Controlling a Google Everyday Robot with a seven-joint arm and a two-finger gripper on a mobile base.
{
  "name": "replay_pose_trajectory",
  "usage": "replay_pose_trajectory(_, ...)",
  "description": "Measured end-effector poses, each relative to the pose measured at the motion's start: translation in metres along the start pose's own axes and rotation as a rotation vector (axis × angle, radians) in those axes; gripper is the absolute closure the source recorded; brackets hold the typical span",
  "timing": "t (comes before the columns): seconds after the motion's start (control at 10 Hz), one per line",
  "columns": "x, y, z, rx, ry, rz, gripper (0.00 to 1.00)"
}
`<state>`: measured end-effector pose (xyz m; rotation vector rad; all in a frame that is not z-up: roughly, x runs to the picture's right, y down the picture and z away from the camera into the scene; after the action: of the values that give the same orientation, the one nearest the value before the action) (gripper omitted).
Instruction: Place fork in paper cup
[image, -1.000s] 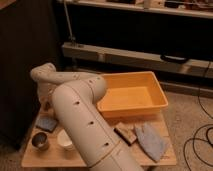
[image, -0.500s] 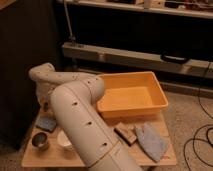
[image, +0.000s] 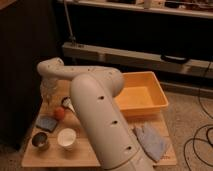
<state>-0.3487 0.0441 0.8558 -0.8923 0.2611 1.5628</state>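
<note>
Near edge of tabletop (image: 55, 159): steel cup (image: 40, 140) at left, paper cup (image: 66, 138) just beside it on its right. The paper cup stood upright, mouth open, nothing in it. My arm (image: 100, 120) crossed the foreground and hid the middle of the tabletop. Blue cloth (image: 150, 141) lay near right.

Further back: blue pad (image: 47, 123), orange ball (image: 60, 113) and white-handled utensil (image: 67, 103), close together, between the paper cup and my gripper (image: 48, 94).

The gripper hung at far left, pointed down, low over the tabletop, jaws together. I could not make out the fork; I judged it lay at or under the gripper, but could not confirm a hold by sight. Step in hand, as I judged: the lift.

To do it well:
- Lift straight up and slowly, and check that the fork comes along without swinging.
- Gain height over the orange ball and white-handled utensil before crossing toward the near edge.
- Over the paper cup, tip the fork steep, lower one end inside the rim, and let go low.
- Keep off the rim, since a light cup might tip.

Beyond: yellow bin (image: 140, 95) at right, shelf (image: 135, 54) behind.
</note>
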Motion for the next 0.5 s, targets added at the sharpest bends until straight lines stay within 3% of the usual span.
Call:
replay_pose_trajectory(0.2,0.008,0.001,-0.055,-0.076,-0.036,-0.039,1.0)
replay_pose_trajectory(0.3,0.017,0.002,-0.09,-0.131,-0.048,-0.071,1.0)
replay_pose_trajectory(0.5,0.034,-0.005,-0.132,-0.213,-0.055,-0.117,1.0)
